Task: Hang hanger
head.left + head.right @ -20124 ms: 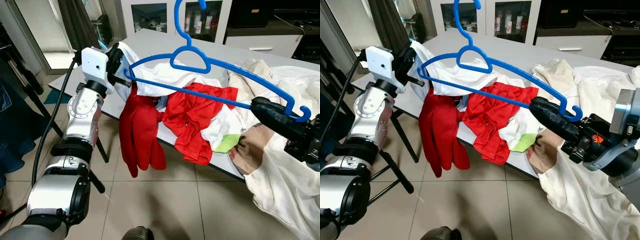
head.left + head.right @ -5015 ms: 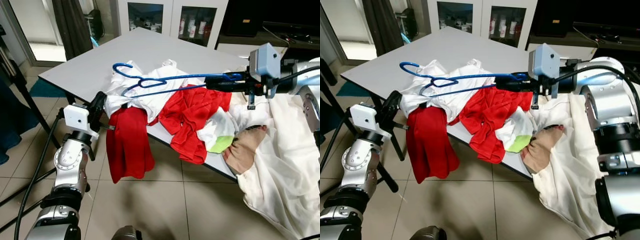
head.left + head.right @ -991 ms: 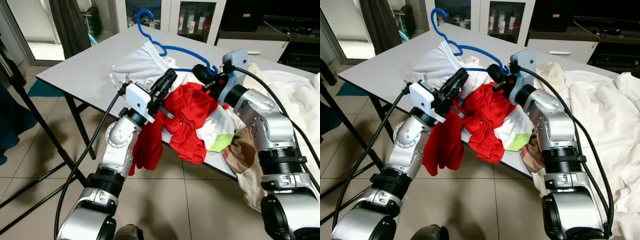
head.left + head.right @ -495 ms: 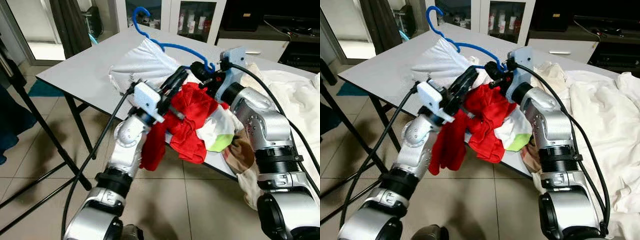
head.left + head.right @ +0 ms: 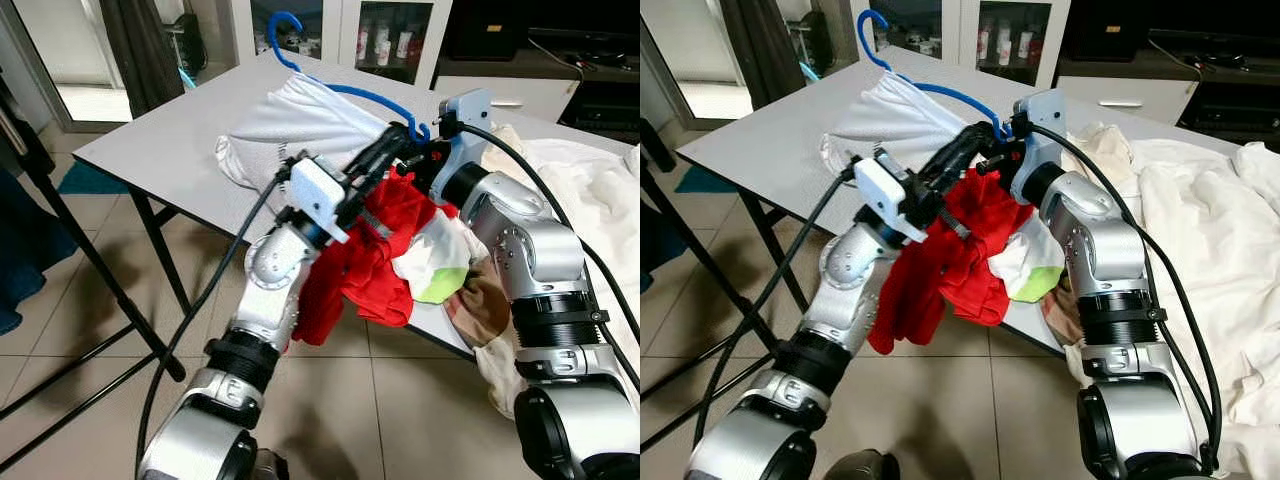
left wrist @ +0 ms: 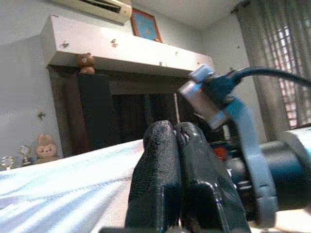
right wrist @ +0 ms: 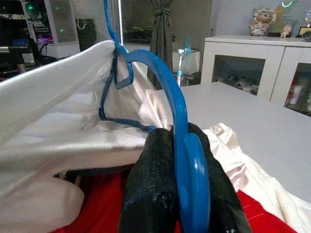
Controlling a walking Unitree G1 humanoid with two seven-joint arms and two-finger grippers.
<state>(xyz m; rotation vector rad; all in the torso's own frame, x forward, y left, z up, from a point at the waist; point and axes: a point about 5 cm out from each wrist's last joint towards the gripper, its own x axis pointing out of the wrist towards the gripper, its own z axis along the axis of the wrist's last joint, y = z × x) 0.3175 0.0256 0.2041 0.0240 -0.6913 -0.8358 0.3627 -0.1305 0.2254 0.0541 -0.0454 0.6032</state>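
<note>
A blue plastic hanger (image 5: 360, 95) stands tilted above the table, its hook (image 5: 283, 22) at the far left. A white garment (image 5: 300, 120) is drawn over it. My right gripper (image 7: 177, 141) is shut on the hanger's lower end, and the blue bar runs between its fingers. My left gripper (image 6: 177, 133) is shut right beside it (image 5: 395, 140), where the white garment's edge comes to a point; no cloth shows between its tips. A red garment (image 5: 375, 250) hangs off the table edge under my left forearm.
The grey table (image 5: 170, 130) carries a heap of clothes, with a green cloth (image 5: 440, 290) and cream sheets (image 5: 600, 200) spilling off to the right. Black stand legs (image 5: 90, 270) cross the tiled floor on the left. A glass-fronted cabinet (image 5: 390, 40) stands behind.
My left gripper has moved to the right, close to the right gripper. The white garment has stretched along the hanger, and the red garment has shifted right. The right gripper has moved to the left and slightly down.
</note>
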